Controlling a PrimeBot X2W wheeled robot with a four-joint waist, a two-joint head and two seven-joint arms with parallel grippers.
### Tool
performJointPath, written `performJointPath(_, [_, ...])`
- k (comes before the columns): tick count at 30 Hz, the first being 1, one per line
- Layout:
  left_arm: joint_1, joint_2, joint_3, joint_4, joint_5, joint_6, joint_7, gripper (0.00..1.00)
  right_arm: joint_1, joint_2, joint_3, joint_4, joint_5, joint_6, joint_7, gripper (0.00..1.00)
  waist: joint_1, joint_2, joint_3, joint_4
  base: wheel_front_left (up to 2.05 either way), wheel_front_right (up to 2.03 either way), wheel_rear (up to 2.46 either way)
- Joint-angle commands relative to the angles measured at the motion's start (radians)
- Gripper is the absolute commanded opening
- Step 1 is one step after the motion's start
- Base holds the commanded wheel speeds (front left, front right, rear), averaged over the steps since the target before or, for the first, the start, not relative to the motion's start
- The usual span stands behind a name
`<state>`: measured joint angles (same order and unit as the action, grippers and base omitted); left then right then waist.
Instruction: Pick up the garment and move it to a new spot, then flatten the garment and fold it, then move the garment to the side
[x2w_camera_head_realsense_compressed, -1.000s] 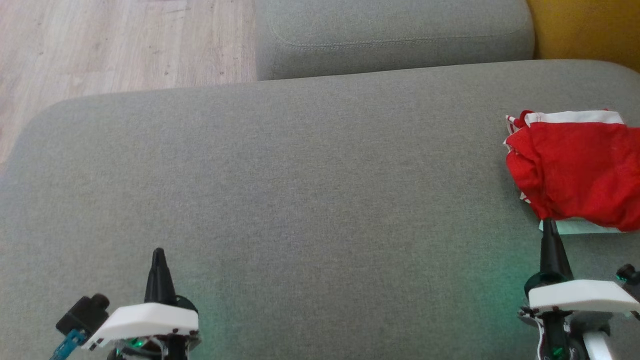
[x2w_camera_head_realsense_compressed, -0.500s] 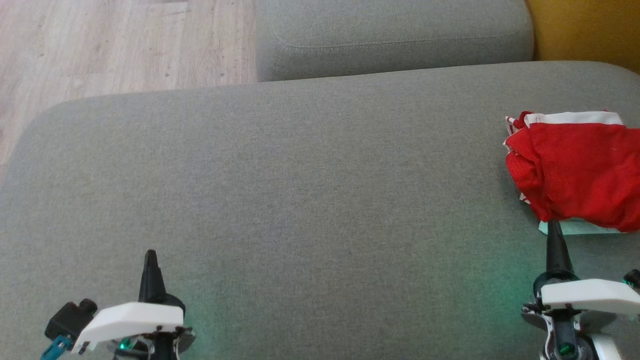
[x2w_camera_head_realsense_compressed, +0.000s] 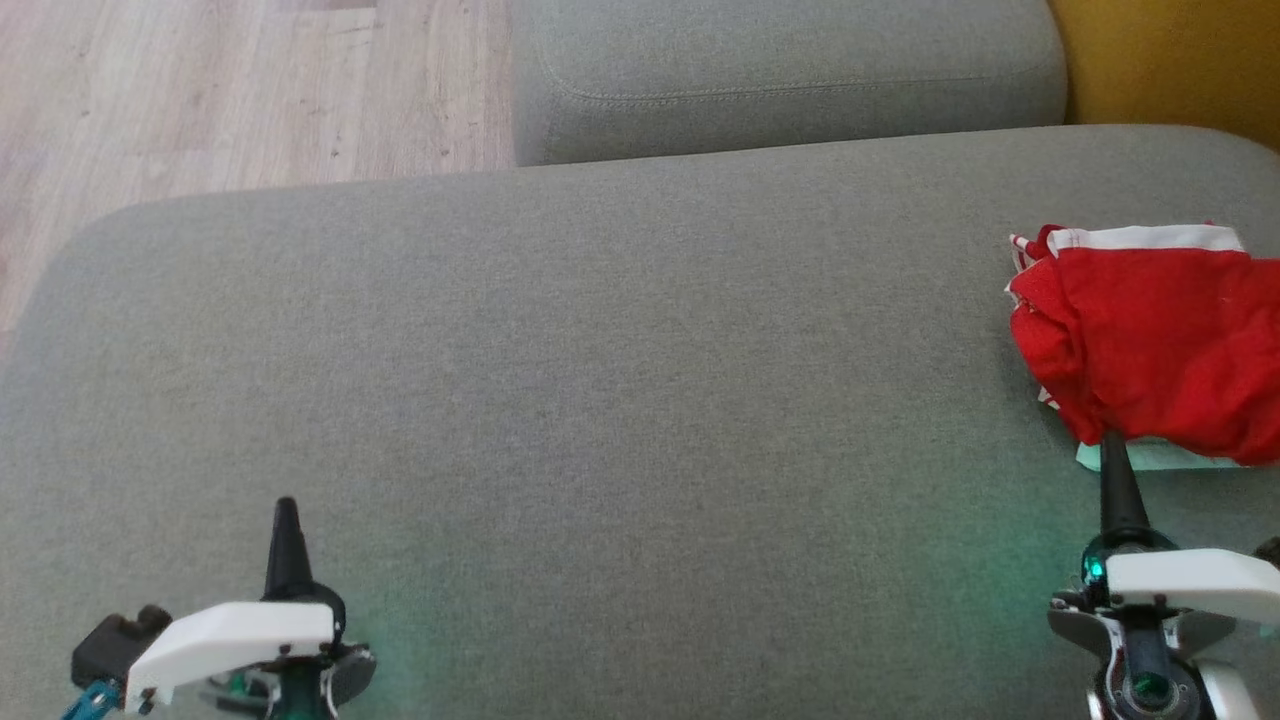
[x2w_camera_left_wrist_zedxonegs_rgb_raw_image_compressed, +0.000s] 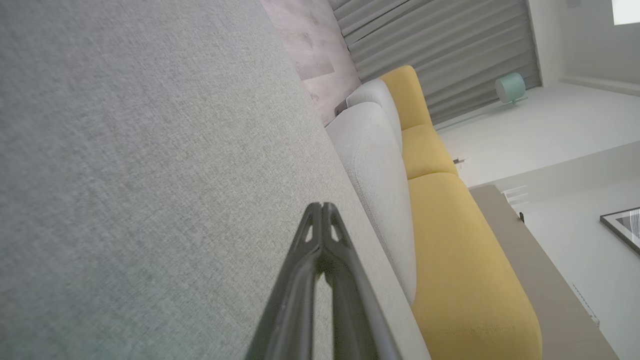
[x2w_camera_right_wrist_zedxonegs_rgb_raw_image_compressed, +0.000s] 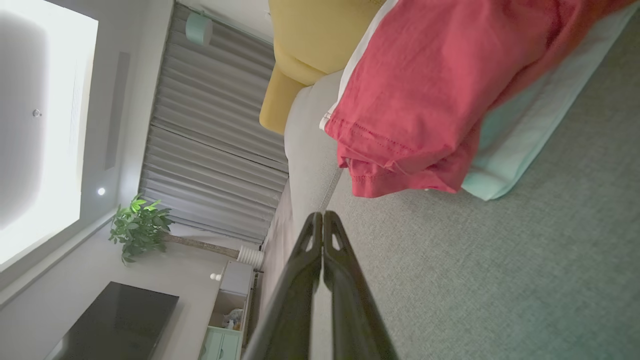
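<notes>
— Where's the red garment (x2w_camera_head_realsense_compressed: 1150, 340)?

— Far right of the grey sofa seat (x2w_camera_head_realsense_compressed: 600, 350), folded into a rough, slightly rumpled rectangle with a white band along its far edge. It lies on a mint-green cloth (x2w_camera_head_realsense_compressed: 1165, 457), which pokes out from under its near side.

— Is either pincer on it?

— No. The right pincer (x2w_camera_head_realsense_compressed: 1111, 445) sits at the lower right of the head view and points up toward the garment. Its tip is just beside the near hem, where the mint cloth shows. In the right wrist view the two dark fingers (x2w_camera_right_wrist_zedxonegs_rgb_raw_image_compressed: 300, 295) are pressed flat together with nothing between them, and the stitched red hem hangs a little beyond the tip.

— And the other one?

— The left pincer (x2w_camera_head_realsense_compressed: 286, 508) is at the lower left, well apart from the garment, over bare grey fabric. Its fingers (x2w_camera_left_wrist_zedxonegs_rgb_raw_image_compressed: 295, 290) are also squeezed together right to the tip and grip nothing.

— What else is around?

— A grey cushion (x2w_camera_head_realsense_compressed: 780, 70) butts against the far edge of the seat. There is a yellow cushion (x2w_camera_head_realsense_compressed: 1180, 60) to its right and a pale wooden floor (x2w_camera_head_realsense_compressed: 200, 90) to its left. A faint green glow falls on the fabric near each wrist.
</notes>
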<state>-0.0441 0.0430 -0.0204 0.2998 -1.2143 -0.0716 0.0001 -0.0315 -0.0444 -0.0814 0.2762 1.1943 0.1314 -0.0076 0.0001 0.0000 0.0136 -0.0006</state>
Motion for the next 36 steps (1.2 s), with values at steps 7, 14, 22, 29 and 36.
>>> performJointPath(7, [-0.055,0.007,0.053,-0.039,-0.086,-0.016,0.025,0.0,-0.055,-0.014,0.004,-0.032,0.095,-0.001,0.026,0.0,-0.0001,0.0,-0.002,0.0,0.0,0.0,0.0])
performJointPath(14, [-0.057,0.008,0.072,-0.043,-0.16,-0.027,0.046,0.0,-0.06,-0.014,-0.002,-0.032,0.174,-0.001,0.046,0.0,-0.0001,0.0,-0.004,0.0,0.0,0.0,0.0])
performJointPath(22, [-0.06,0.008,0.094,-0.047,-0.245,-0.038,0.07,0.0,-0.065,-0.014,-0.009,-0.032,0.264,-0.001,0.07,0.0,-0.0001,0.0,-0.006,0.0,0.0,0.0,0.0])
performJointPath(29, [-0.062,0.008,0.111,-0.05,-0.308,-0.047,0.088,0.0,-0.07,-0.014,-0.014,-0.032,0.331,-0.001,0.088,0.0,-0.0001,0.0,-0.008,0.001,0.0,0.0,0.0])
performJointPath(36, [-0.064,0.009,0.13,-0.054,-0.383,-0.057,0.109,0.0,-0.075,-0.014,-0.02,-0.032,0.41,-0.001,0.108,0.0,-0.0001,0.0,-0.01,0.001,0.0,0.0,0.0])
